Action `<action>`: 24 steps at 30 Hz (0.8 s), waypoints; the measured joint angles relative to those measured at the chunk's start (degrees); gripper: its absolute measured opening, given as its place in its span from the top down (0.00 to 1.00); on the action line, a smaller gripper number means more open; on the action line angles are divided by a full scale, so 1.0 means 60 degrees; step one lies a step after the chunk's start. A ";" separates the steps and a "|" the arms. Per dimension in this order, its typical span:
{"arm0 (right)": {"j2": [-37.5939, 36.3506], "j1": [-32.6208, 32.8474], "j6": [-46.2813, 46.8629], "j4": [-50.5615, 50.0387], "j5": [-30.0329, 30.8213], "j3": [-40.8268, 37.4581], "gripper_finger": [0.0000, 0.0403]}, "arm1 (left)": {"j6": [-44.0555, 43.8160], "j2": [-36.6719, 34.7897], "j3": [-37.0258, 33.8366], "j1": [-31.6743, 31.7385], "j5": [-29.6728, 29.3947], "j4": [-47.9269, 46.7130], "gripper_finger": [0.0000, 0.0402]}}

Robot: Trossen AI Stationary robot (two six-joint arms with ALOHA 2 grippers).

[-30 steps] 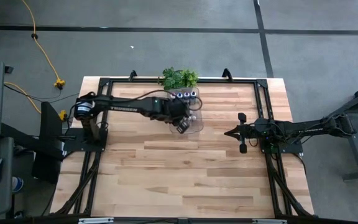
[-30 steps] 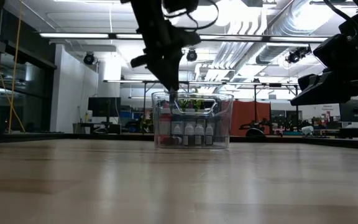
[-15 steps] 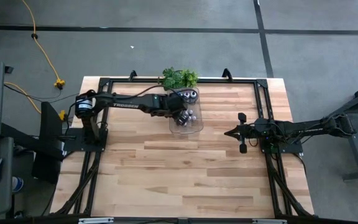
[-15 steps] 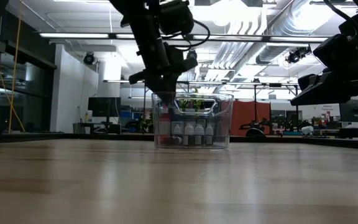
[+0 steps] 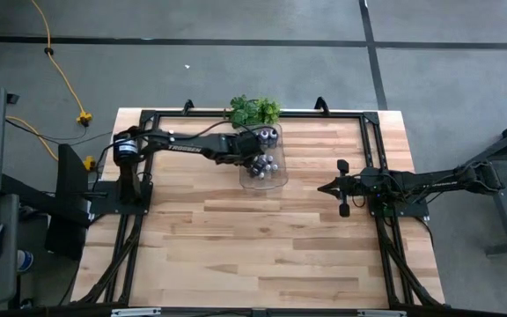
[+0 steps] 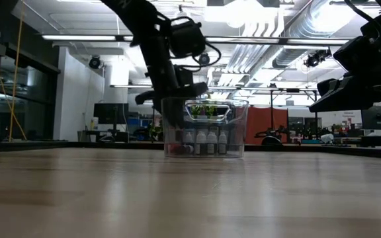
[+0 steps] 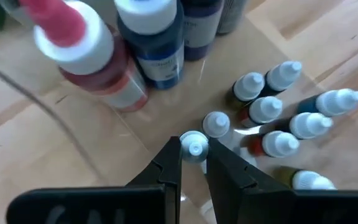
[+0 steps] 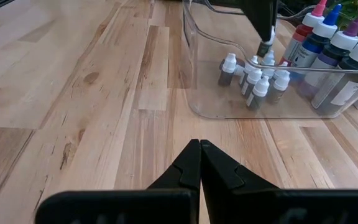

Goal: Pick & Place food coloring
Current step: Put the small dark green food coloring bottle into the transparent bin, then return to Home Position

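In the upper middle of the high view, the left gripper (image 5: 260,163) reaches down into the clear plastic tray (image 5: 279,180) at the back of the light wooden table (image 5: 262,238), its two dark fingers (image 7: 169,163) pinching one small white-capped food coloring bottle (image 7: 194,148) that sits squarely between the jaws. More small white-capped bottles (image 7: 278,124) stand clustered just beside it, with the bigger pink- and white-topped bottles (image 7: 114,50) near them. At the frame's right, the right gripper (image 5: 323,187) waits with its jaws pressed together, well apart from the tray.
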 joint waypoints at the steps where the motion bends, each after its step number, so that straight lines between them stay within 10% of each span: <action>1: 0.0000 0.0001 0.0000 0.0001 0.0000 0.0002 1.00 | 0.0007 0.0078 0.0000 0.0000 0.0010 0.0026 0.89; 24: -0.0004 0.0000 0.0000 -0.0002 0.0000 0.0002 1.00 | 0.0752 0.0263 0.0004 0.0004 0.0285 0.0304 0.74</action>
